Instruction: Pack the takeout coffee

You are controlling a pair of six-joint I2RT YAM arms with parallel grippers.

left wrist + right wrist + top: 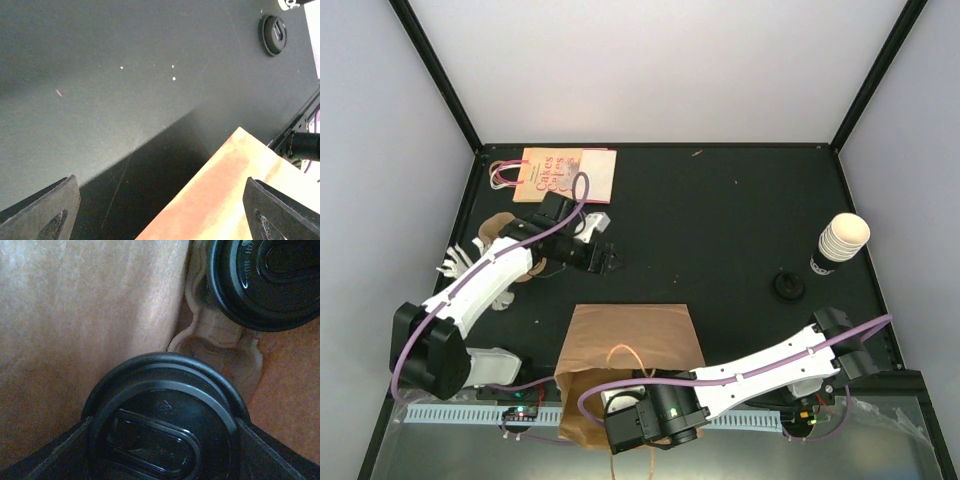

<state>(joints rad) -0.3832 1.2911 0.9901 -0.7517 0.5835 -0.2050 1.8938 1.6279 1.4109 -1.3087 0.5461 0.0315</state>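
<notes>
The right claw (pixel 162 424) was clenched on the takeout coffee (pixel 165 400), its fingers (pixel 50 455) pressed to either side of the cup's top, deep inside the brown paper bag (pixel 630 335) at 6 o'clock on the table (pixel 720 230). At 1 o'clock from it, a second lidded cup (pixel 270 280) sat in a pulp tray (pixel 215 347) on the bag's floor. The job looked nearly done. The cup was in the bag, and what seemed left was to let go and lift the arm clear. Whether the cup was already bottomed in a tray socket could not be told. The right arm reached from 4 o'clock along the near edge, wrist bent down into the bag's mouth. The left claw (pixel 160 182) hung released and empty at 11 o'clock from the bag, over bare table just past its far edge.
</notes>
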